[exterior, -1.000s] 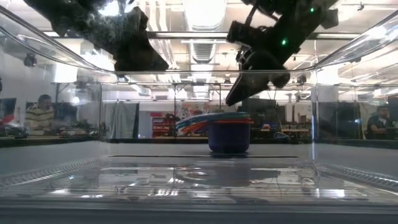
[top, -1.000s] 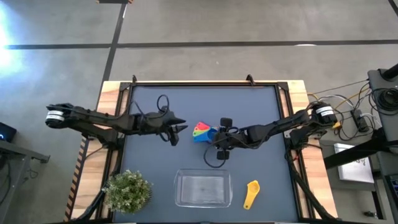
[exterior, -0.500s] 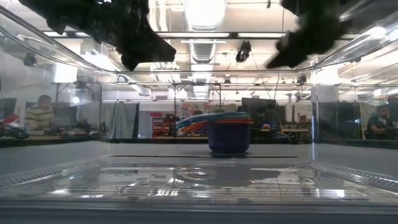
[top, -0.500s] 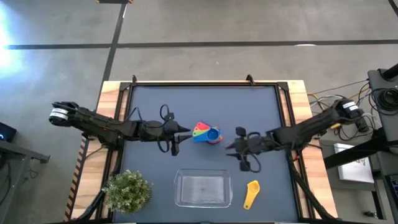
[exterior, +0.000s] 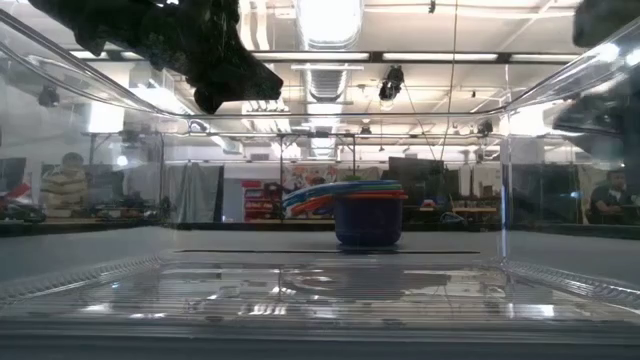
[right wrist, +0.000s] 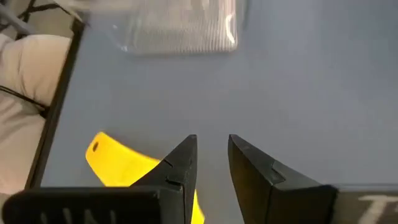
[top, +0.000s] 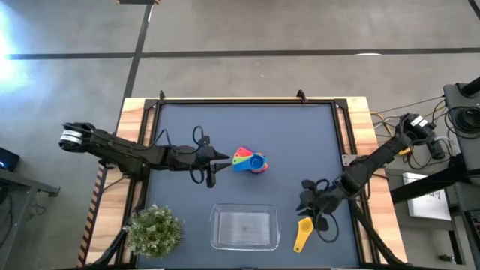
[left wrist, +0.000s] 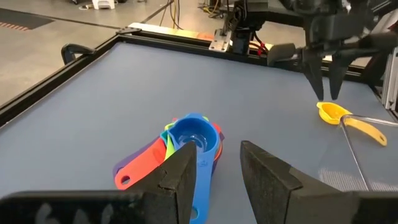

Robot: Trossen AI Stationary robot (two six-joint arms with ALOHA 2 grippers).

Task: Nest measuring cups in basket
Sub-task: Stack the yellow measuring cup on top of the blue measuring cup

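Note:
Several measuring cups sit nested in a stack [top: 250,161] at the table's middle, blue bowl on top [left wrist: 189,140], handles fanned toward the left; the low view shows the stack [exterior: 366,212] standing on its base. The yellow cup [top: 302,233] lies alone on the table, right of the clear basket [top: 245,228]. My left gripper [top: 218,157] is open, just left of the stack [left wrist: 230,168]. My right gripper [top: 303,202] is open, fingers pointing down just above the yellow cup's bowl [left wrist: 331,111], touching nothing [right wrist: 211,162].
A bushy green plant [top: 154,229] stands at the near left corner, left of the basket. The basket holds nothing and lies at the near edge; its clear walls [exterior: 90,270] fill the low view. Bare table lies along the far side [top: 247,124].
My right gripper has left the stack's right side and swung toward the table's near right, down to the yellow cup. The stack and the yellow cup have stayed where they were. My left gripper has kept near the stack's left side.

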